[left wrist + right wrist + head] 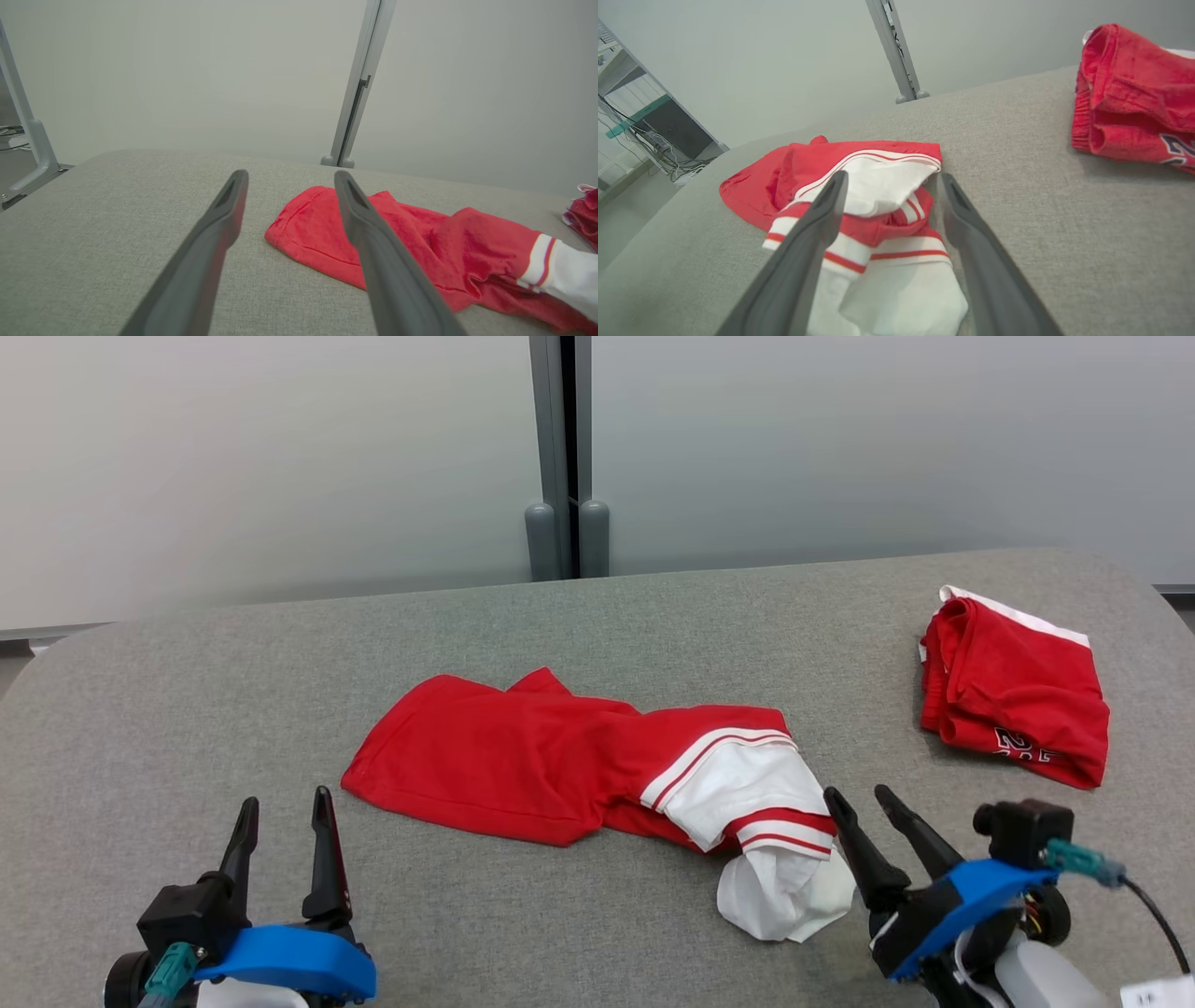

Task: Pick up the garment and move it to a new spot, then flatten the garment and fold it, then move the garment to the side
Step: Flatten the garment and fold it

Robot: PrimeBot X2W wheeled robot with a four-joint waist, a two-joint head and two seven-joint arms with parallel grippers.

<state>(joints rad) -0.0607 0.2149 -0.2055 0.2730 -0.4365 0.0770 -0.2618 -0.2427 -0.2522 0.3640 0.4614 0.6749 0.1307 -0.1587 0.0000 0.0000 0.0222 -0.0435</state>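
Note:
A red garment point(523, 756) with white panels and red stripes lies crumpled across the middle of the grey table point(607, 635); its white end bunches toward the front right. My left gripper point(285, 807) is open at the lower left, short of the garment's red hem point(303, 224), with nothing between its fingers. My right gripper point(857, 798) is open just right of the white bunched end point(887, 186), above the cloth and not touching it.
A second red garment point(1013, 686), folded, with a white edge and printed numerals, lies at the table's far right point(1134, 93). A grey partition wall with a vertical post point(565, 457) stands behind the table. Bare grey tabletop stretches to the left.

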